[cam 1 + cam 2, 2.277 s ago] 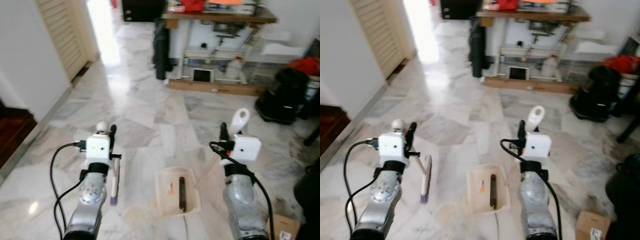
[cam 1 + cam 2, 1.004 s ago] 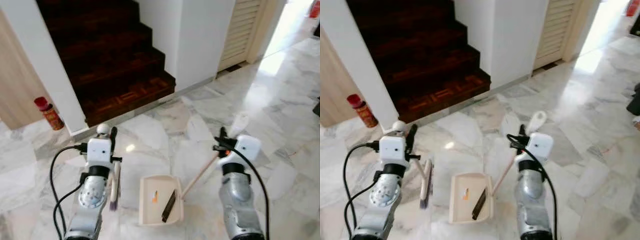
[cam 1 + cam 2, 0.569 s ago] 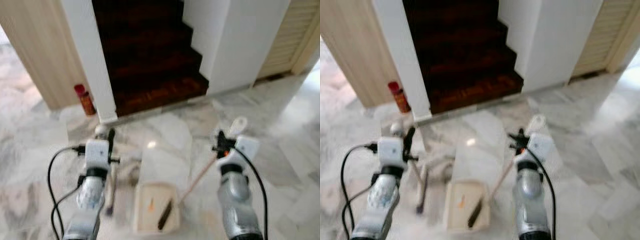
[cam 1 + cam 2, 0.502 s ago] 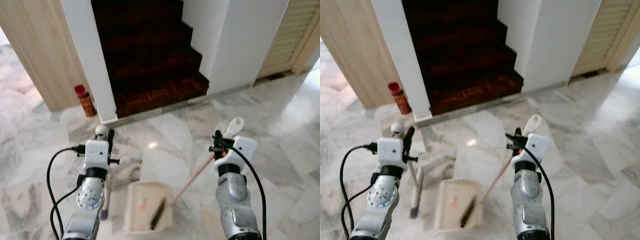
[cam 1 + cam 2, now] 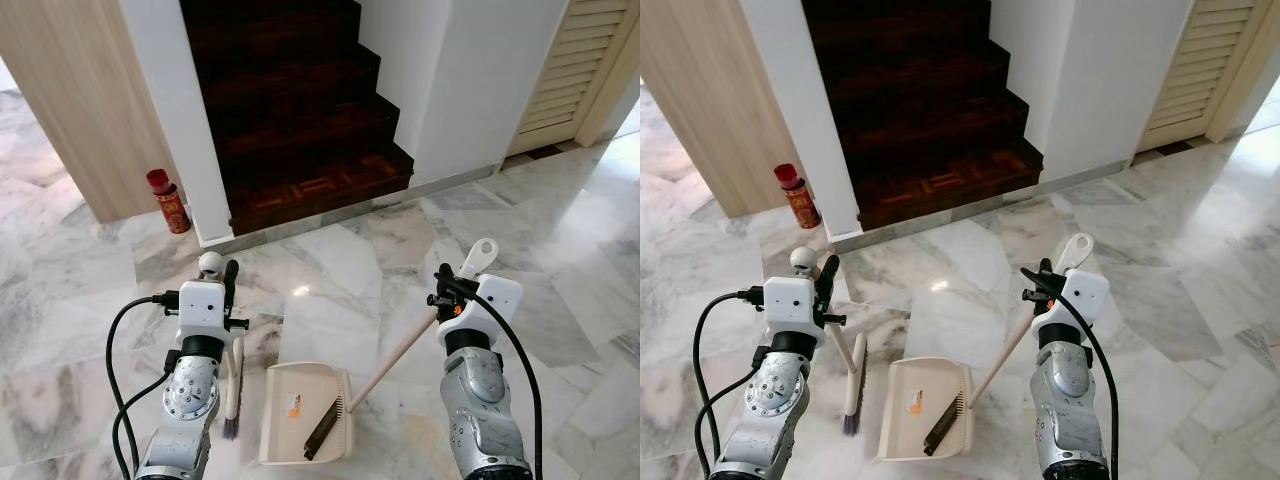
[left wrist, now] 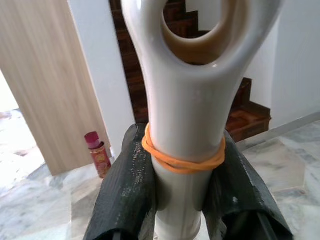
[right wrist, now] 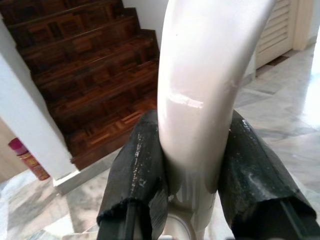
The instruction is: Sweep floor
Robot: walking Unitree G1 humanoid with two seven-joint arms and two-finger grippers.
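Both sets of jaws are clamped on handles; left gripper (image 6: 187, 195) is closed around the cream handle of the broom (image 5: 853, 385), an orange rubber band (image 6: 182, 156) wrapped round the handle just above the fingers (image 6: 127, 187); right gripper (image 7: 192, 165) is closed around the cream handle of the dustpan (image 5: 305, 415), one black finger pressed to each side of it.

Head views: left arm low on the left, its gripper up near the round handle end; broom hangs down beside that arm, dark bristle head at the marble floor (image 5: 80, 300), just left of the dustpan; right arm low on the right, long pinkish dustpan handle running diagonally down from its gripper to the pan; pan sits flat on the floor between the two arms, mouth toward the broom; inside it a dark comb-like strip (image 5: 322, 428) lying slanted and a small orange scrap (image 5: 291, 404).

Ahead: dark wooden staircase (image 5: 290, 110) rising between white walls; red canister (image 5: 168, 200) standing on the floor at the left foot of the stairs, beside a light wood panel (image 5: 75, 100); louvred door (image 5: 575, 65) at far right; pale grey-veined tiles all around; black cable (image 5: 125, 370) looping off the left arm.
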